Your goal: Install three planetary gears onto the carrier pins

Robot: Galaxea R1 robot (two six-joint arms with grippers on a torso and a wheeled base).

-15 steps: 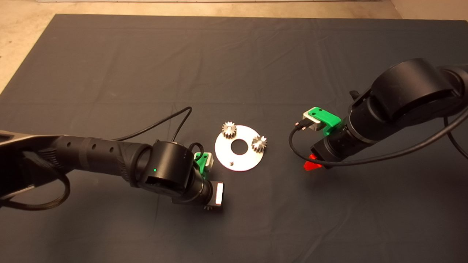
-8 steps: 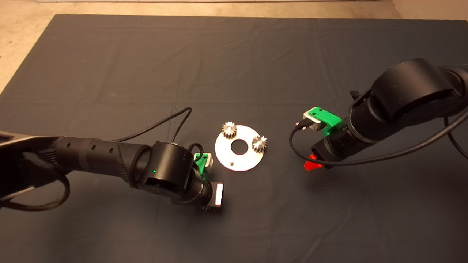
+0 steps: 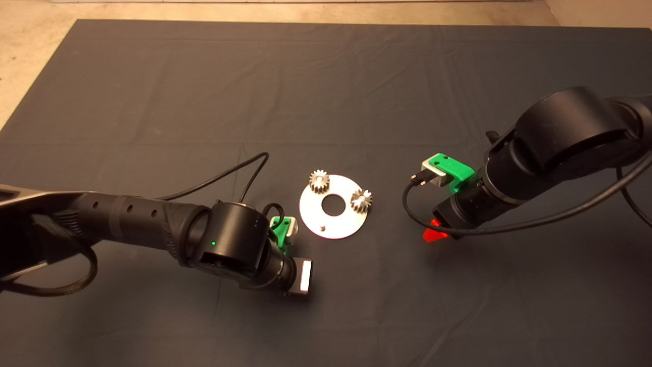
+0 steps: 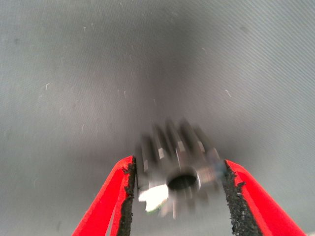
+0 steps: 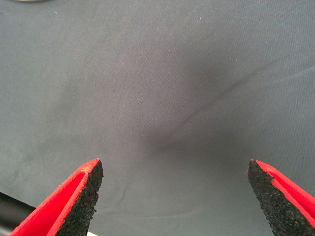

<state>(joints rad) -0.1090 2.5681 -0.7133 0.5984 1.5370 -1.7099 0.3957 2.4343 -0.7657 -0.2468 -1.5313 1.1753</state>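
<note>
Left gripper (image 4: pixel 178 189), just beside the disc (image 3: pixel 333 224), clamps the third gear (image 4: pixel 177 169) between its pads, ready for the one bare pin (image 3: pixel 322 228). Two gears (image 3: pixel 319 181) sit pinned. Right gripper (image 5: pixel 174 189), beyond the disc's other side, gapes wide, holding nothing.

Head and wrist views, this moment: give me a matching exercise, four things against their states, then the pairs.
Things:
1. third gear
2. near pin
3. right gripper
4. disc

States:
A. open over bare mat
B. carries two gears
C. between the left gripper's pads
D. bare, no gear on it

Pairs: 1-C, 2-D, 3-A, 4-B
</note>
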